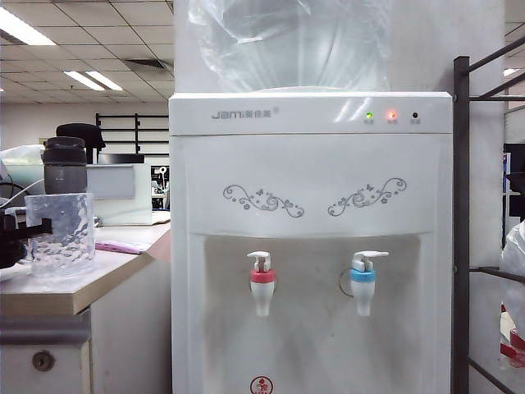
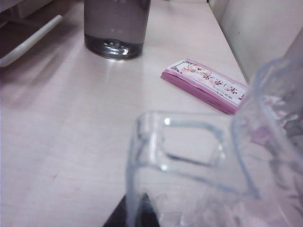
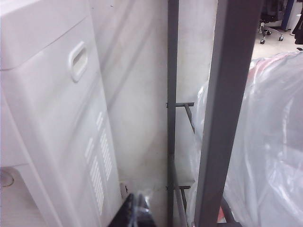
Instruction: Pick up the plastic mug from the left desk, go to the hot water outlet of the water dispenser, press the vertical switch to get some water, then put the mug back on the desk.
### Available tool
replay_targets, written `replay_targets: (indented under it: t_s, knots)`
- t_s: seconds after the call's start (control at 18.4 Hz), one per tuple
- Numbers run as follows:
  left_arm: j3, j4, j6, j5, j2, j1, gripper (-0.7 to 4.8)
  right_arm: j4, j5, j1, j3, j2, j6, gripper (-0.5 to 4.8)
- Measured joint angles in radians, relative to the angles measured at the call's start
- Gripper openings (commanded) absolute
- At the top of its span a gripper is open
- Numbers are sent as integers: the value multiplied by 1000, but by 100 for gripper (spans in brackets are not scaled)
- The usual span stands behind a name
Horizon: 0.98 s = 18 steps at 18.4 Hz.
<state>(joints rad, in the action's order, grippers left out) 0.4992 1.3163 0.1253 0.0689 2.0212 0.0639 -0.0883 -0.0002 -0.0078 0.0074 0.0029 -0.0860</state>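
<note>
The clear, colourless plastic mug with a dimpled wall (image 1: 61,232) stands on the pale beige bench with a grey edge band and a white front bearing a round keyhole (image 1: 74,295), near its front edge at the left of the exterior view. The left end effector (image 1: 15,236) reaches in from the left edge of that view as a dark shape touching the mug's side; in the left wrist view only a dark tip (image 2: 137,213) shows behind the mug's transparent handle (image 2: 189,146), and its jaws are drawn together, apparently closed on the mug at the handle. Behind the mug on the same bench stands a taller smoky-grey bottle with a black lid (image 1: 65,167), and a flat pink packet with a floral print (image 2: 203,85) lies on the benchtop between the mug and the dispenser side. Right of the bench stands the tall white water dispenser with grey floral swirls (image 1: 312,246), a big clear bottle (image 1: 287,41) on top. Its small white tap with a red collar (image 1: 262,283) carries a slim white lever (image 1: 259,260) as its top part; a like tap with a blue collar (image 1: 363,283) sits well apart to the right. The right end effector (image 3: 135,213) shows only a dark tip beside the dispenser's white side panel and a grey metal rack (image 3: 227,113); it is closed and empty.
</note>
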Motion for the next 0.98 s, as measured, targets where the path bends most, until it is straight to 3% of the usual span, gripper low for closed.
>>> replay_targets:
  t_s: [0.22,0.43,0.7,0.98]
  knots:
    - [-1,0,0,0,0,0,-6,0,0,0,0,0,0,4]
    - [-102,107,-1,-36,-11,0,-6,0,0,0,0,0,0,3]
    - [-347,126,2,-42,-154,0,-5,0,0,0,0,0,0,3]
    - [-440,108,-2,-43,-312,-3,-5,0,0,0,0,0,0,3]
